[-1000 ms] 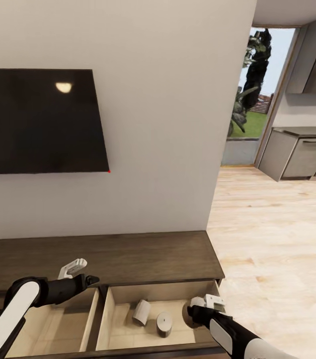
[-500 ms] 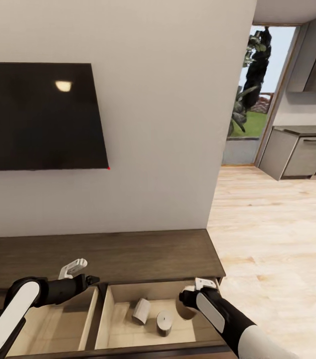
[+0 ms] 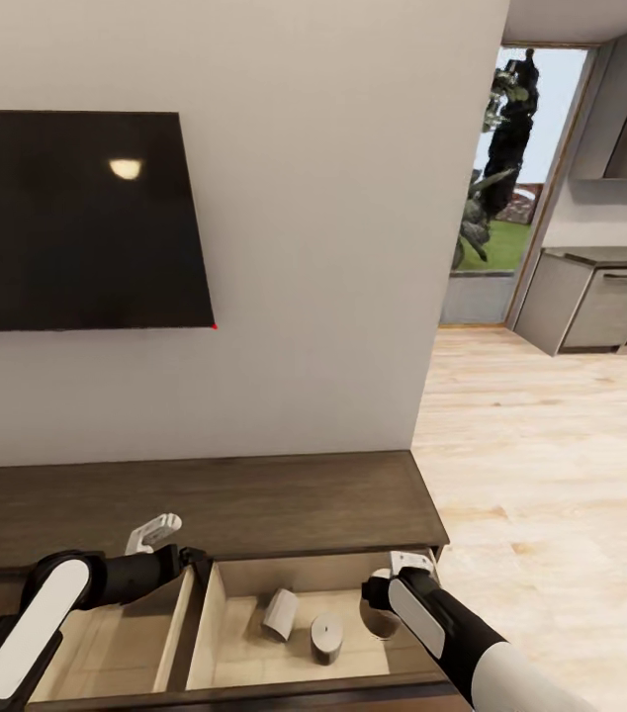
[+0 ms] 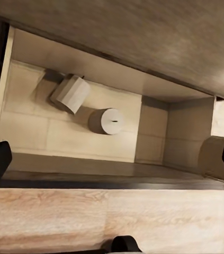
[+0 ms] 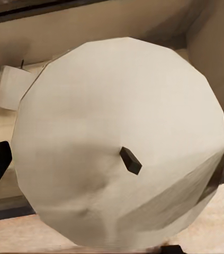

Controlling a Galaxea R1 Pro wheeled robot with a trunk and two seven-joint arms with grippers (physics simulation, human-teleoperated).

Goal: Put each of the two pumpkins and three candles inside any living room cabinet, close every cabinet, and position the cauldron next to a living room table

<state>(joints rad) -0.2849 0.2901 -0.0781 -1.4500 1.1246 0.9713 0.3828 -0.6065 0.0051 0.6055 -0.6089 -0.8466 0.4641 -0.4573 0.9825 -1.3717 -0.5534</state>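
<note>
Two candles (image 3: pixel 302 625) sit loose in the open drawer (image 3: pixel 254 578) beside my right gripper (image 3: pixel 383 618), which is clamped on a third candle (image 5: pixel 119 143). My left gripper (image 3: pixel 160 529) is apart.

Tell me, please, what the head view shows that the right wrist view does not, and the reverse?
Head view: the black wall TV, the long dark-brown wooden cabinet, the grey kitchen units and the left tool.
Right wrist view: close up, the round top of the pale beige wax candle in the right tool, with its dark wick.
Both: the open pale-beige drawer and a tipped-over candle lying in it.
</note>
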